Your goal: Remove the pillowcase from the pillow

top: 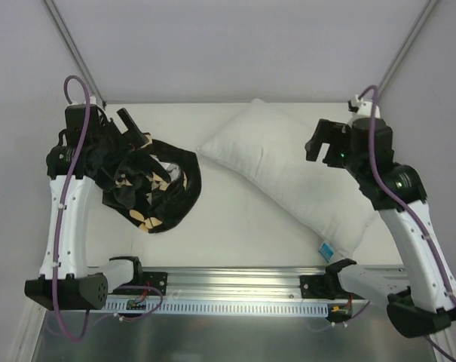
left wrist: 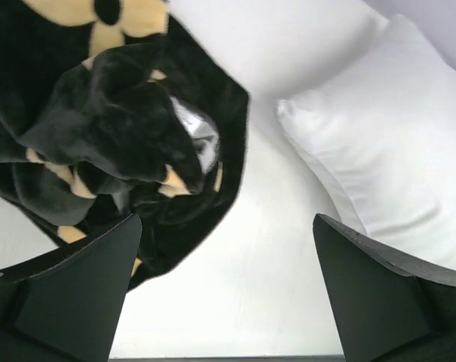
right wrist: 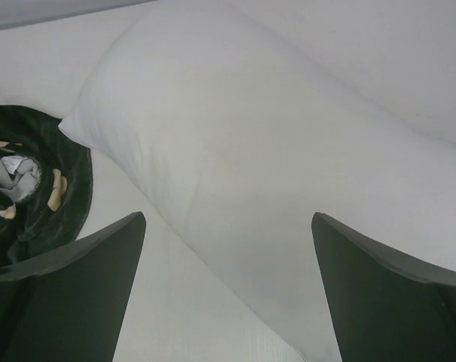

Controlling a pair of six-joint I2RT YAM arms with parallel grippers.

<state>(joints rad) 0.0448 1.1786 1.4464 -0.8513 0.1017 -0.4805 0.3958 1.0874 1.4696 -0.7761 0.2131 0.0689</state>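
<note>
My left gripper [top: 135, 130] hangs at the far left of the table [top: 235, 234], over the far edge of the pillowcase [top: 156, 185]. Its wrist camera shows the two dark fingers [left wrist: 69, 294] spread wide apart, with white tabletop and an edge of the dark pillowcase between them and no cloth pinched. The pillowcase lies off the pillow, crumpled in a loose black heap on the left half of the table, its folds turned over one another and the tan flower motifs showing here and there. Deep in the folds there is a pale grey patch [left wrist: 194, 132]. It may be lining or a sewn label, and the view is too dark there for me to tell. Just right of the heap, a narrow strip of bare table separates the fabric's curved edge from the pillow [top: 288, 170]. The pillow lies bare and plump on a diagonal, one corner pointing toward the pillowcase and its body running from the far middle of the table down to the near right. A small blue-and-white tag [top: 325, 249] sticks out at that near-right end. My right gripper [top: 318, 143] hovers above the pillow's far right side, pointing left across it. From its wrist camera both fingers stand well apart, holding nothing, with the white cushion filling the space between them.
</note>
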